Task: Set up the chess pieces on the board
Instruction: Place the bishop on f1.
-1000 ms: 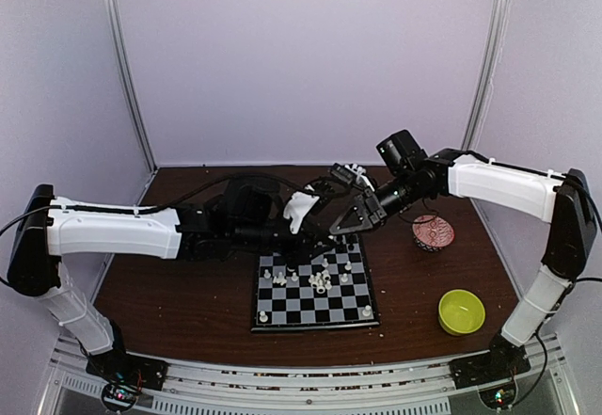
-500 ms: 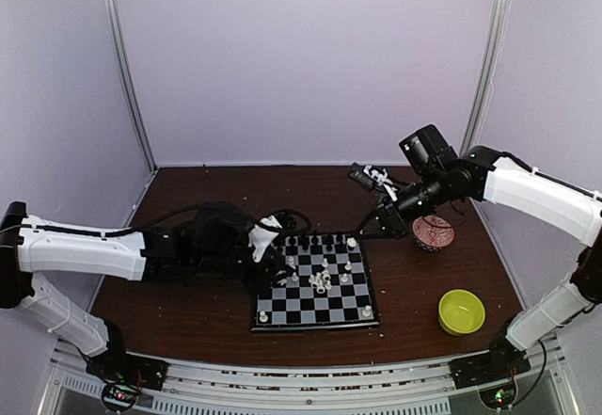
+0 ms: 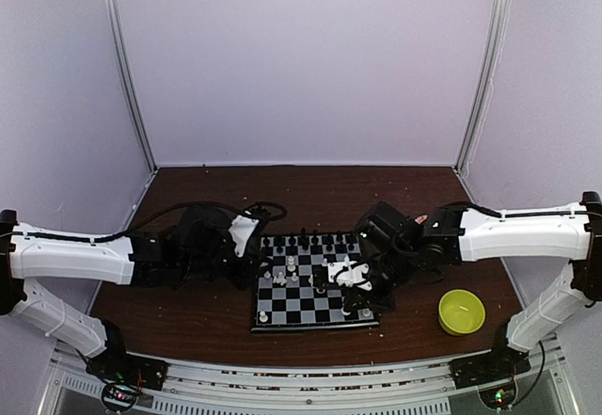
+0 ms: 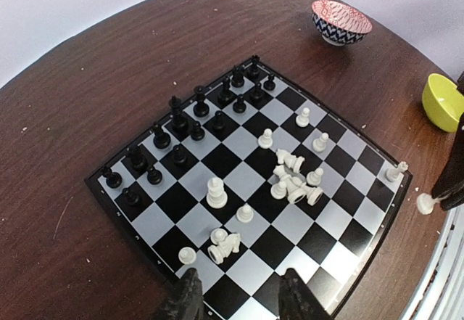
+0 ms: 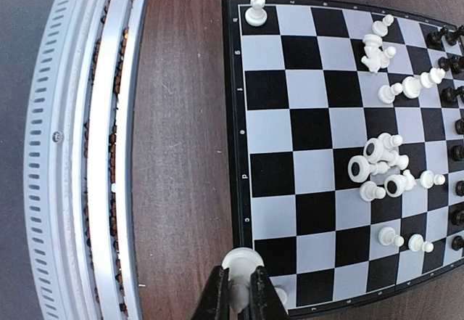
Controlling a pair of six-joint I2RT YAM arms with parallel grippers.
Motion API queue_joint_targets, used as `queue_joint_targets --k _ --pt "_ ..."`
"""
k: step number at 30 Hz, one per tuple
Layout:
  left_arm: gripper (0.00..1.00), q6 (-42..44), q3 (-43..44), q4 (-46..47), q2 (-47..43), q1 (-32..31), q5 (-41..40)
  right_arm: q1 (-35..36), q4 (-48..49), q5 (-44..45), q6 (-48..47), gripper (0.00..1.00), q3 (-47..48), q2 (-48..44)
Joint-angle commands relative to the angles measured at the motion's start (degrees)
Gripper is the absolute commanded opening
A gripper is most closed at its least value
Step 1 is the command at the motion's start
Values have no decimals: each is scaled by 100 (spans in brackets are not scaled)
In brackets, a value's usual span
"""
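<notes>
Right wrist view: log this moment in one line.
right gripper: jaws shut on white chess piece, near board corner | left gripper: jaws open, empty | white pieces: heap toppled mid-board | black pieces: two rows

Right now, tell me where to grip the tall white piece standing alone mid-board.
Take the tall white piece at its slim waist under the head, straight down from above. It stands upright on a wide base and nothing touches it, so the open left fingers can straddle it.
</notes>
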Motion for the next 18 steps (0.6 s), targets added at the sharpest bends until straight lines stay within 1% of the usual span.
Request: queue_joint_targets --k 1,8,18 --pt "36 -72 196 268 -112 21 -44 153 264 491 -121 5 117 334" --pt "35 -44 311 204 2 21 55 165 321 642 -83 5 320 777" --pt "35 -31 393 206 192 21 107 173 496 566 9 6 326 1076"
